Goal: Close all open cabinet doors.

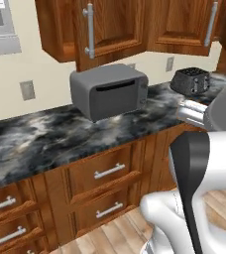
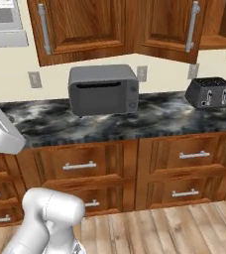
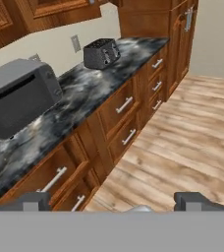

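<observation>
A dark marbled countertop [image 2: 159, 116] carries a grey microwave [image 2: 103, 89] and a black toaster [image 2: 209, 92]. Cabinet doors [image 2: 80, 27] are seen ajar at upper frame. The gripper [image 3: 113, 201] is spread, empty. Risk judged: the microwave is clipped if the arm swings low toward it.

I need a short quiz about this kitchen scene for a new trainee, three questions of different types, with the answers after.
1. True or false: the microwave stands on the floor.
2. Multiple choice: right of the microwave on the counter in the right base view is a (A) kettle, (B) toaster, (C) bowl.
3. Fill in: the gripper is ____ and holds nothing.

Key:
1. False; it stands on the counter.
2. B
3. open
</observation>
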